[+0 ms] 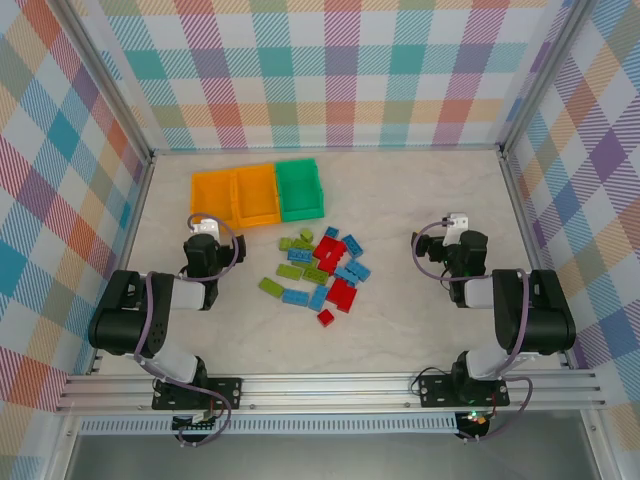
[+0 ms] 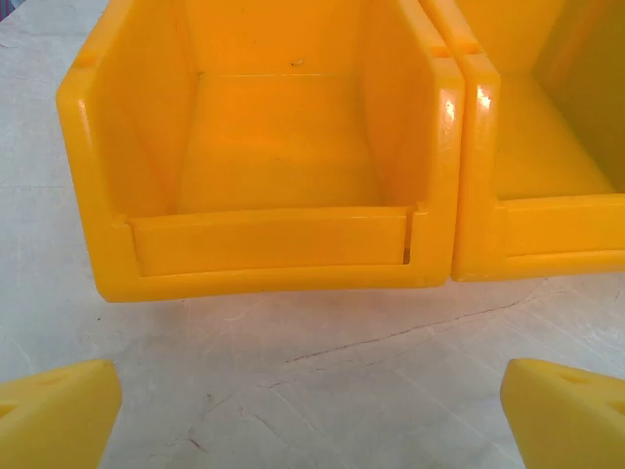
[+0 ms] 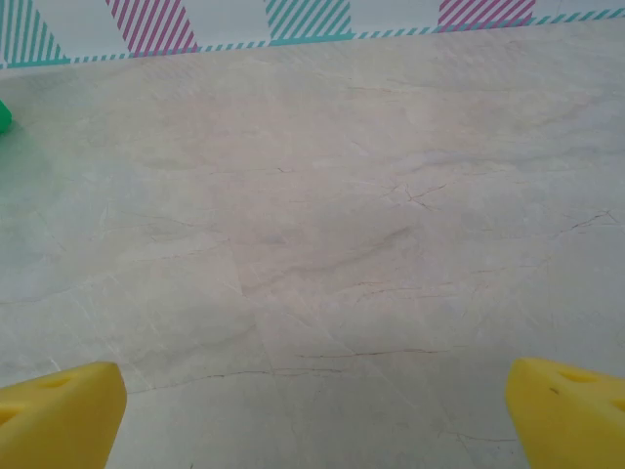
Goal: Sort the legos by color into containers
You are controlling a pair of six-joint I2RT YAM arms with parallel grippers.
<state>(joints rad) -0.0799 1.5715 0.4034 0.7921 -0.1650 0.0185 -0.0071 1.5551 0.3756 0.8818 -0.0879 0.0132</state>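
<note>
Blue, red and lime green legos [image 1: 318, 267] lie scattered in a loose pile at the table's middle. Behind them stands a row of three bins: two orange [image 1: 213, 197] [image 1: 256, 194] and one green [image 1: 299, 188]. My left gripper [image 1: 207, 232] rests left of the pile, just in front of the left orange bin [image 2: 273, 166], open, with bare table between its yellow fingertips [image 2: 59, 410]. The second orange bin [image 2: 547, 156] sits beside it. My right gripper [image 1: 455, 228] is right of the pile, open over bare table, yellow fingertips [image 3: 566, 410] wide apart.
Checked walls with metal posts enclose the table on three sides. A metal rail [image 1: 330, 385] runs along the near edge. A sliver of the green bin [image 3: 4, 115] shows at the right wrist view's left edge.
</note>
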